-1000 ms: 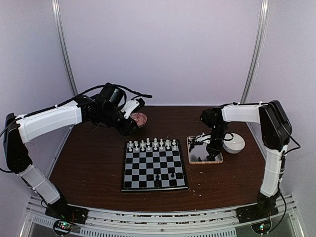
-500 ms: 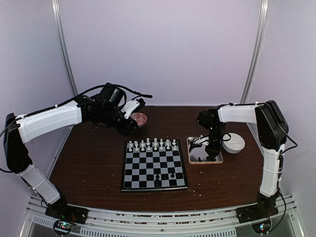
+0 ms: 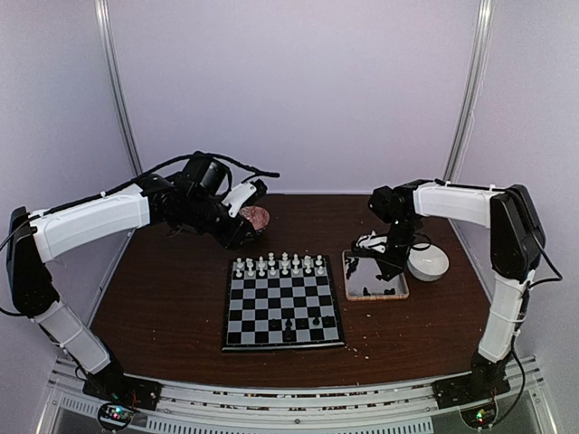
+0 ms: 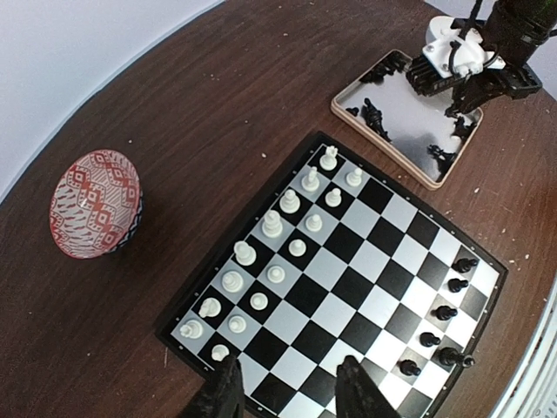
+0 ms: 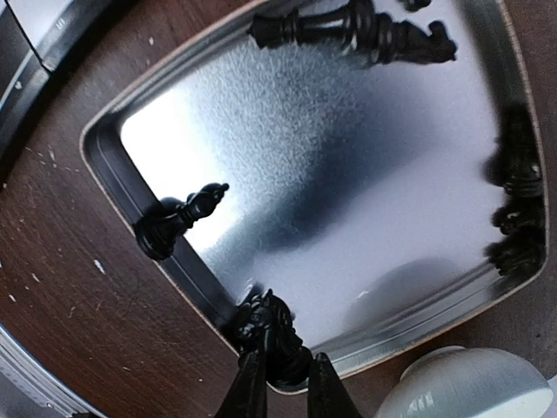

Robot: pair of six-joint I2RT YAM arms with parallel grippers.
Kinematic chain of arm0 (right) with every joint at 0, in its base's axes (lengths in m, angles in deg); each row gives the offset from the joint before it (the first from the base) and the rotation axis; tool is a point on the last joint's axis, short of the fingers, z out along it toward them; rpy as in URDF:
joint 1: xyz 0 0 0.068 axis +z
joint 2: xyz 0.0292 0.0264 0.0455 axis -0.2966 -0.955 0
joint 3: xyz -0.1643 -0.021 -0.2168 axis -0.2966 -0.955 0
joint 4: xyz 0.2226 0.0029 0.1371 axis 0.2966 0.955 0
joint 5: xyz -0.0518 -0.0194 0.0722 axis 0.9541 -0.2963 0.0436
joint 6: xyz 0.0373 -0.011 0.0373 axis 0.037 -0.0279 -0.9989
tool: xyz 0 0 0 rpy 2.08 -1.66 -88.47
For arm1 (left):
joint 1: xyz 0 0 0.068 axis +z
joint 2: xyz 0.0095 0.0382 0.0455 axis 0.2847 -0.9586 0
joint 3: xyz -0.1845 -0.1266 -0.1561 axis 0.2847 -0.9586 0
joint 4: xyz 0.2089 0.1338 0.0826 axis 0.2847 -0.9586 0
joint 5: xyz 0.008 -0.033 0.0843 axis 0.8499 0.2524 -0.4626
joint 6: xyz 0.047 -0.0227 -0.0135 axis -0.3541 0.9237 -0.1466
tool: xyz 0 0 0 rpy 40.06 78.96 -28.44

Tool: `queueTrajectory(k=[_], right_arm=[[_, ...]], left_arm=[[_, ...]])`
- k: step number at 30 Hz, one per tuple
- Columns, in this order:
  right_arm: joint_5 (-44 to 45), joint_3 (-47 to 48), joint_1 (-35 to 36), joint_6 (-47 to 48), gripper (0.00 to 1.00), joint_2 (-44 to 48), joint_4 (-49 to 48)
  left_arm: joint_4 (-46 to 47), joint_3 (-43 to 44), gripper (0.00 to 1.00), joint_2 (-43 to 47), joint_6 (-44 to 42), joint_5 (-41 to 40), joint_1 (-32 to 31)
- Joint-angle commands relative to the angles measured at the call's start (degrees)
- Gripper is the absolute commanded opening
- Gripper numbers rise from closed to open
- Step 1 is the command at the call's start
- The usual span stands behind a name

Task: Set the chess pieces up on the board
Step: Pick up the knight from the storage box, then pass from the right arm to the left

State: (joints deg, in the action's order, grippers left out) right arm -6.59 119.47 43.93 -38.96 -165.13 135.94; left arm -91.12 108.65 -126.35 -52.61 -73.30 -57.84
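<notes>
The board point(image 3: 280, 304) lies mid-table with white chess pieces point(image 3: 279, 265) in two rows along its far side and a few black ones point(image 3: 317, 320) near its front. My right gripper point(image 3: 387, 253) hangs over the tray point(image 3: 376, 297), shut on a black, horse-headed chess piece point(image 5: 277, 341). That piece shows between its fingertips above the tray's rim point(image 5: 174, 261). Other black pieces point(image 5: 178, 219) lie on the tray. My left gripper point(image 4: 287, 396) is open and holds nothing, hovering over the board's point(image 4: 348, 287) corner beside the white rows point(image 4: 261, 261).
A white bowl point(image 3: 427, 263) stands right of the tray, also low in the right wrist view as the bowl point(image 5: 461, 387). A red patterned bowl point(image 3: 254, 217) sits behind the board near my left gripper. Pale crumbs dot the brown tabletop.
My right gripper has closed on the black piece and moved up and back over the tray. The left arm has not moved.
</notes>
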Motion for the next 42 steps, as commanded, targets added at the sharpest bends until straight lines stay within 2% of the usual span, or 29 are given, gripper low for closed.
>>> queueTrajectory(k=[1,5,8,13,20,27,42], right_arm=[[-4.10,1.24,-0.22,-2.73,0.07,4.80,-2.43],[-8.02,0.26,-0.01,-3.91,0.07,7.80,-3.63],[-11.31,-0.05,0.47,-4.58,0.07,10.18,-4.44],[-15.12,-0.61,1.24,-5.63,0.07,12.88,-6.31],[-16.86,-1.69,2.16,-6.20,0.07,15.49,-8.35],[-18.59,0.81,3.69,-6.72,0.07,15.97,-7.94],[-19.50,1.05,5.23,-7.92,0.07,17.70,-9.20]], left_arm=[[3.62,0.39,0.37,-1.61,3.58,4.50,0.26],[7.09,0.39,0.37,-3.71,9.00,9.90,0.34],[10.82,2.05,0.36,-6.37,16.29,16.69,0.34],[23.91,2.43,0.35,-11.57,32.69,24.99,-0.26],[38.00,9.68,0.33,-22.71,49.22,30.22,-3.91],[43.26,13.74,0.35,-29.59,57.06,34.60,-5.80],[53.82,12.23,0.35,-33.25,68.92,39.35,-5.92]])
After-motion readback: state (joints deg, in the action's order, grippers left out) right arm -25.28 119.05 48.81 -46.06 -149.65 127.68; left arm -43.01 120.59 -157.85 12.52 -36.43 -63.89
